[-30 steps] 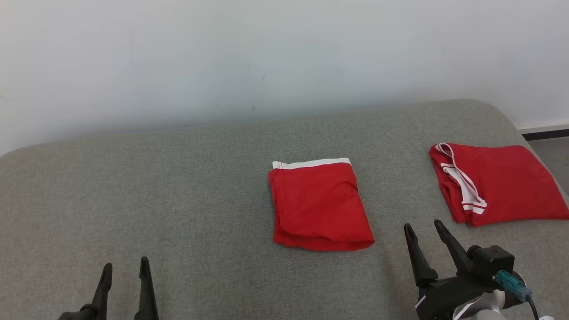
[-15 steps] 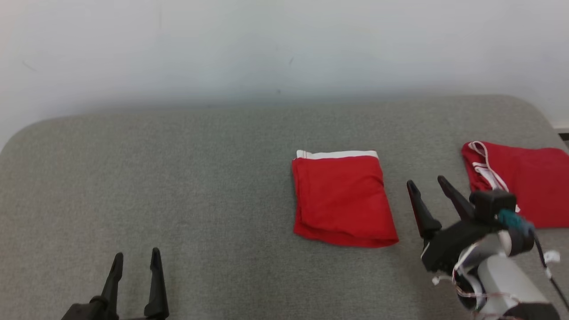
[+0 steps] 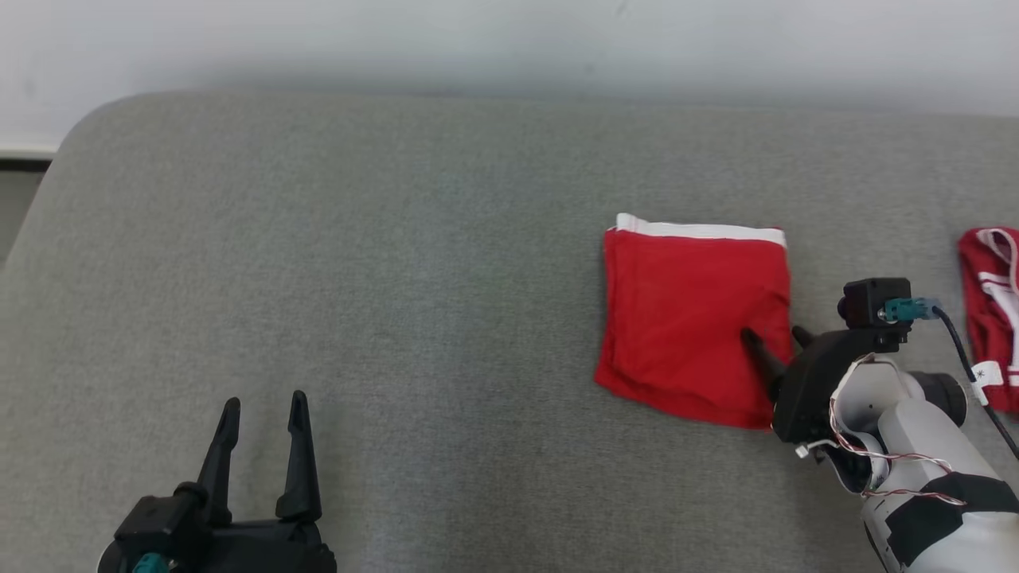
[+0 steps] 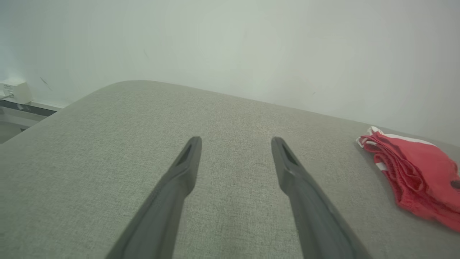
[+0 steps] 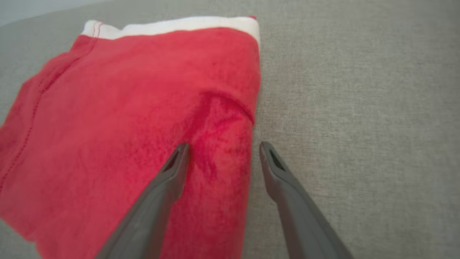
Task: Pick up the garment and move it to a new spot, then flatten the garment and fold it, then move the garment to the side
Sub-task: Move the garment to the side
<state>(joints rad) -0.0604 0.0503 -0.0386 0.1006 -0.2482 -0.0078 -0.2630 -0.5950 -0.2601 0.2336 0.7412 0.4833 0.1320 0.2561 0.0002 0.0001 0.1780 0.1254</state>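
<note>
On my left, the left gripper (image 3: 264, 399) hangs over the bare grey padded surface (image 3: 398, 239), fingers spread wide and holding nothing. Right of centre, the garment (image 3: 685, 318) lies as a neat folded square, so flattening and folding look done. My right gripper (image 3: 774, 334) straddles its right edge, fingers wide, nothing pinched yet. What's left, I judge, is to grip it and carry it aside, perhaps toward the other red garment (image 3: 987, 318).

Red garment (image 3: 685, 318), white band; grey surface (image 3: 398, 278)
</note>
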